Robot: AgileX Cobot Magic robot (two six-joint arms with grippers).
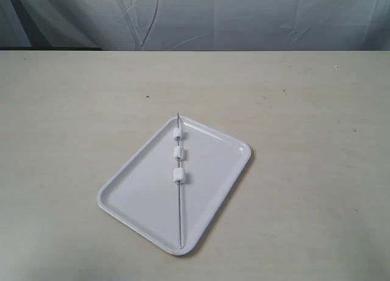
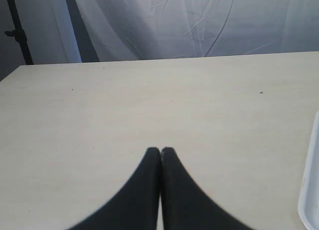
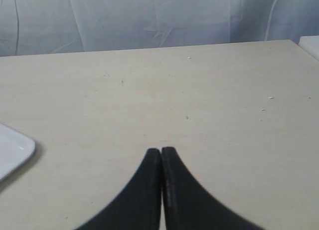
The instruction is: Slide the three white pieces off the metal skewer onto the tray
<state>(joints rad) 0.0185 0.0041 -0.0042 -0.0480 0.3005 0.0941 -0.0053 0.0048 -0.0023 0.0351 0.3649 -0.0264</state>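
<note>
The glossy white tray (image 1: 140, 195) lies at an angle in the middle of the table in the exterior view. The thin metal skewer (image 1: 180, 217) rests across it, one end poking over the far rim. Three white pieces (image 1: 178, 153) sit threaded on its far half, spaced apart. Neither arm shows in the exterior view. My left gripper (image 2: 160, 150) is shut and empty above bare table, with an edge of the tray (image 2: 310, 190) at the side of its view. My right gripper (image 3: 161, 150) is shut and empty too, a tray corner (image 3: 15, 152) off to its side.
The beige tabletop (image 1: 304, 110) runs wide on every side of the tray. A wrinkled grey cloth backdrop (image 1: 213, 19) hangs behind the far edge. A white object's corner (image 3: 311, 43) shows at the table's far edge in the right wrist view.
</note>
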